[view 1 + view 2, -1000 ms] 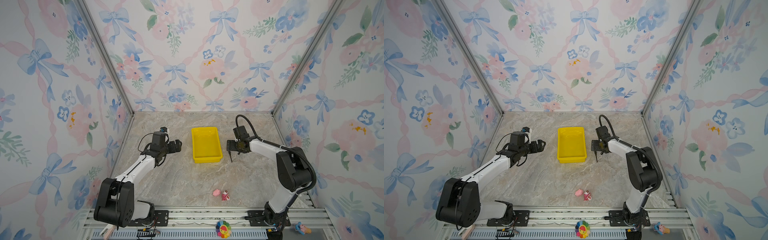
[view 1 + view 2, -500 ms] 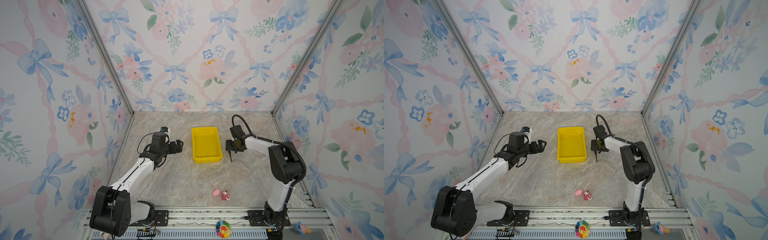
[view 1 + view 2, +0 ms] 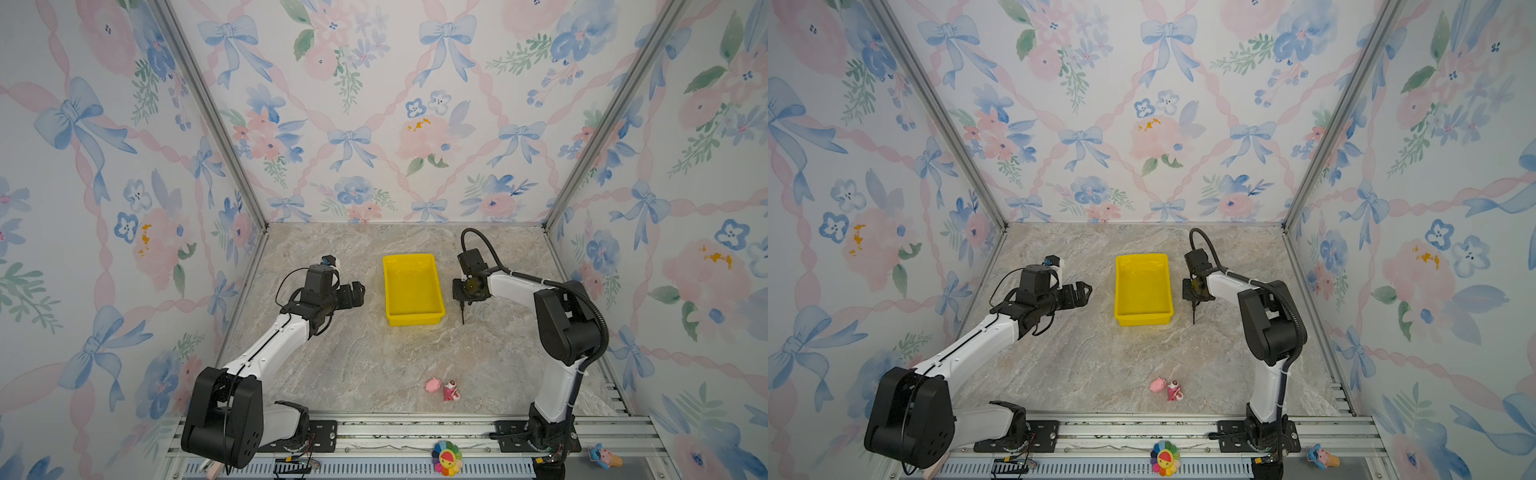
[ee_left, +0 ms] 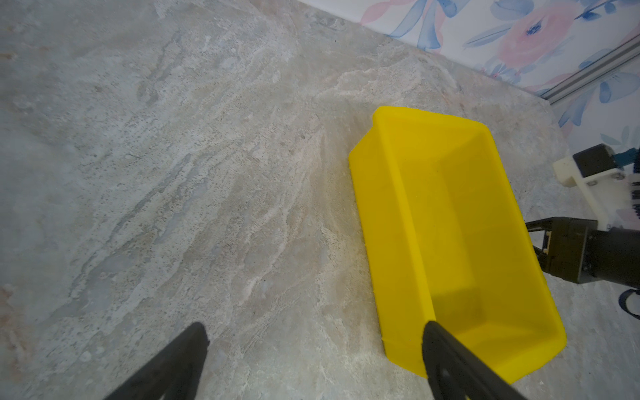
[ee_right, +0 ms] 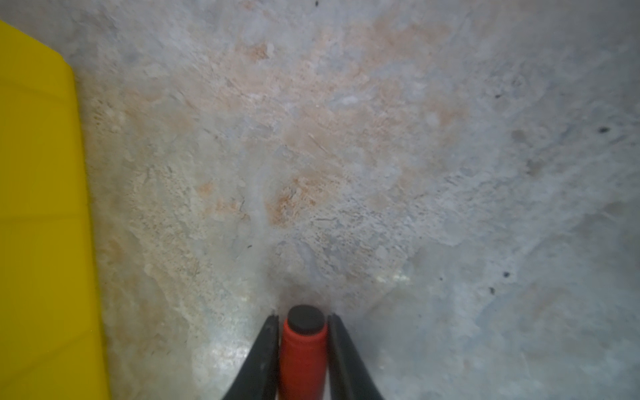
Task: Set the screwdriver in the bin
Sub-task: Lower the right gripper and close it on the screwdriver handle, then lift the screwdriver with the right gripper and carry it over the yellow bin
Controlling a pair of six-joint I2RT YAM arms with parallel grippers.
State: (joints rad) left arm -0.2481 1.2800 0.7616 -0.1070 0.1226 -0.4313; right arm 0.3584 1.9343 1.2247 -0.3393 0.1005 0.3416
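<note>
The screwdriver (image 5: pixel 303 353) has an orange-red handle with a black end cap. In the right wrist view my right gripper (image 5: pixel 304 316) is shut on that handle, a finger pressed against each side. In both top views the right gripper (image 3: pixel 463 300) (image 3: pixel 1194 300) points down just right of the bin, and the thin dark shaft of the screwdriver (image 3: pixel 462 313) (image 3: pixel 1193 314) sticks out below it onto the table. The yellow bin (image 3: pixel 413 319) (image 3: pixel 1143 320) (image 4: pixel 388 214) (image 5: pixel 41 207) stands empty mid-table. My left gripper (image 3: pixel 360 291) (image 3: pixel 1086 289) (image 4: pixel 314 327) hovers open left of the bin, holding nothing.
Two small pink toy figures (image 3: pixel 433 385) (image 3: pixel 451 390) lie near the front of the marble table. A rainbow flower toy (image 3: pixel 446 457) and another small toy (image 3: pixel 604 457) sit on the front rail. Floral walls close in the back and both sides.
My right gripper has gone from wide open to shut on the screwdriver handle, staying beside the bin. The left gripper has stayed in about the same place left of the bin.
</note>
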